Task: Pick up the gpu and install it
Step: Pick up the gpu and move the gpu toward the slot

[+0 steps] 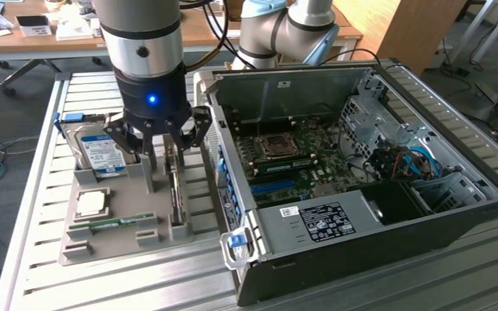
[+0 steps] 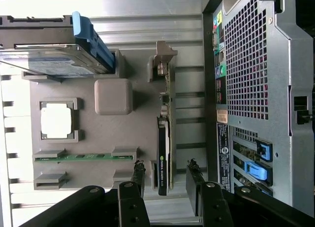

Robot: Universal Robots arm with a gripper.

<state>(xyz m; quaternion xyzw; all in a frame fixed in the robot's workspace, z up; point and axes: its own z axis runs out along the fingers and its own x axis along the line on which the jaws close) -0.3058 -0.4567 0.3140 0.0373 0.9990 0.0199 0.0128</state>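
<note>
Grey tray (image 2: 139, 131) holds gpu (image 2: 164, 138) upright; released gripper (image 2: 166, 165) straddles it, hard drive (image 2: 54, 59) and case (image 2: 256, 89) flanking.

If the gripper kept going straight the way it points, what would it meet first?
Probably the gpu, standing on edge in the grey tray. The gripper hangs with jaws open either side of the card's line, so it should enter the gap; depth unclear.
</note>
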